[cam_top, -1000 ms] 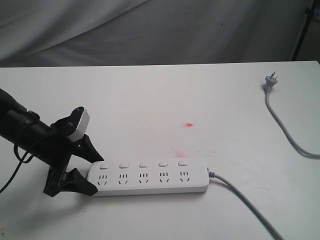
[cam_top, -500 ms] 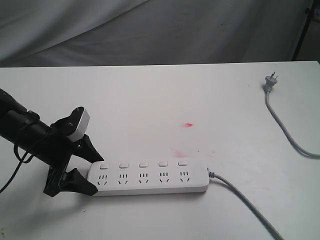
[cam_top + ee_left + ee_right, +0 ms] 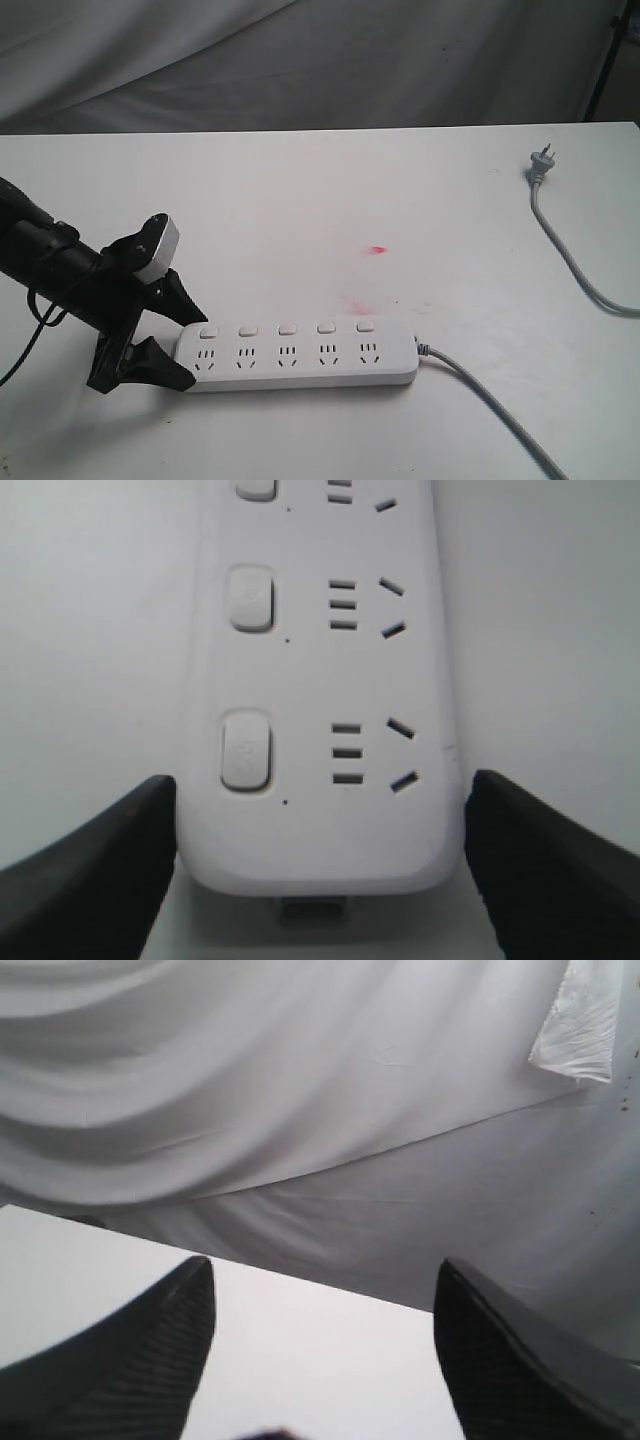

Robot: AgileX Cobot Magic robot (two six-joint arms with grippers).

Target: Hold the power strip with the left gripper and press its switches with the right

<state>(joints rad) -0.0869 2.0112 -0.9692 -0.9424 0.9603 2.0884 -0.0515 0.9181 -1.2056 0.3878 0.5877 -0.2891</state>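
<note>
Nearest to the camera, the power strip (image 3: 300,352) lies flat along the front of the white table (image 3: 300,200), with its grey cable (image 3: 490,405) leaving at the right end. The left gripper (image 3: 198,350) is at the strip's left end, one black finger on each long side. In the left wrist view the fingers (image 3: 110,860) lie right against the rounded end, so I judge that they pinch it, although a thin shadow line makes this not fully sure. The holding part therefore seems done.

The pressing part is not yet begun. The five switches (image 3: 287,328) are in a row with nothing above them. The right gripper (image 3: 322,1265) does not appear in the exterior view; its own camera shows the fingers spread apart, empty, and facing the grey cloth (image 3: 300,1110), so it seems well apart from the strip.

Farther back is a red mark (image 3: 378,249), and a separate grey plug (image 3: 540,160) is at the far right.
</note>
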